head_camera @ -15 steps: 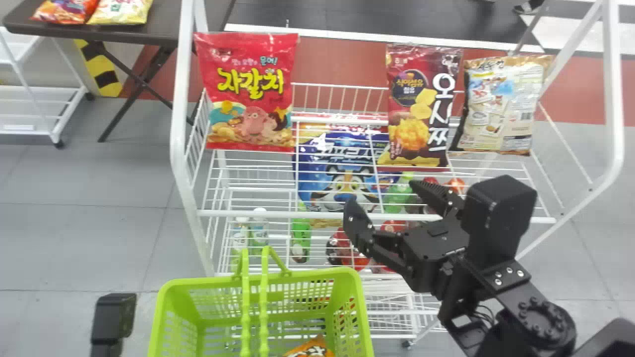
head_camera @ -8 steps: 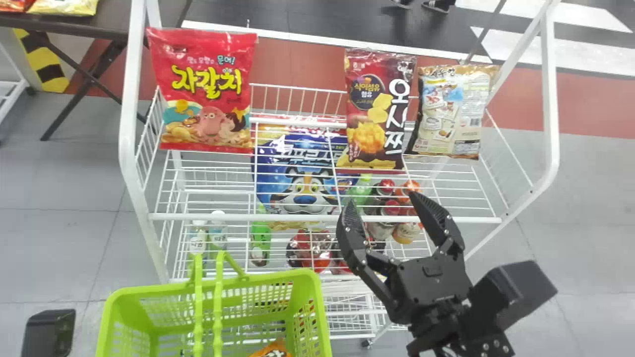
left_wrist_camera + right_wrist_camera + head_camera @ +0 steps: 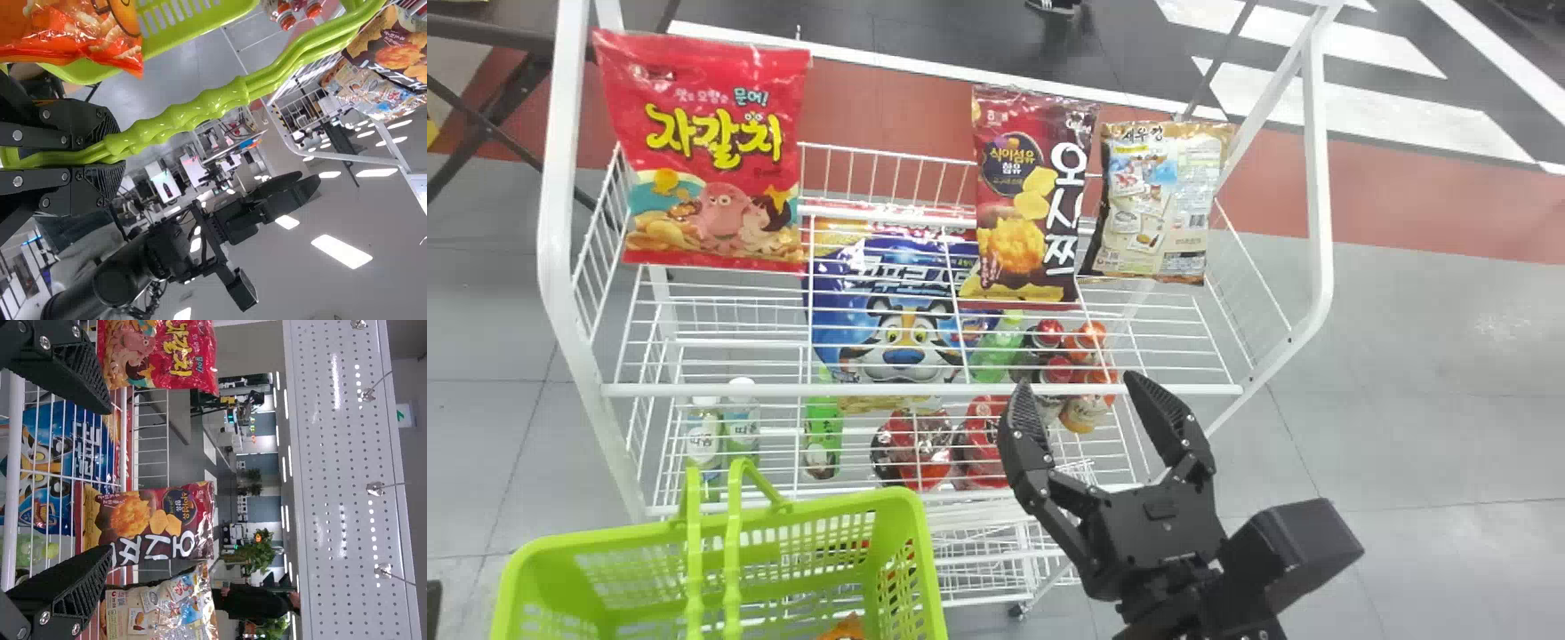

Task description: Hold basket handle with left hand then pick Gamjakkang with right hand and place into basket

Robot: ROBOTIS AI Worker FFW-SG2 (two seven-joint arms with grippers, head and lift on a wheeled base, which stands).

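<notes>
Plastic, bright green and smoothly beaded, forms the handle (image 3: pixel 200 110) that my left hand (image 3: pixel 112 150) holds, closed around it. Its basket (image 3: pixel 911 569) has slotted walls, with a shiny, crinkled orange bag (image 3: pixel 80 33) inside. My right hand (image 3: pixel 1080 391) is wide, ribbed black pads apart, before the white wire rack (image 3: pixel 925 389). Above it I see a glossy red bag (image 3: pixel 720 151) with chunky yellow lettering on the left, a narrower maroon bag (image 3: pixel 1023 196) with white vertical lettering, then a beige bag (image 3: pixel 1165 204) showing dense small print and a barcode. I can't tell which bag is the Gamjakkang. A blue bag (image 3: pixel 903 311) with a cartoon tiger sits lower in the rack.
</notes>
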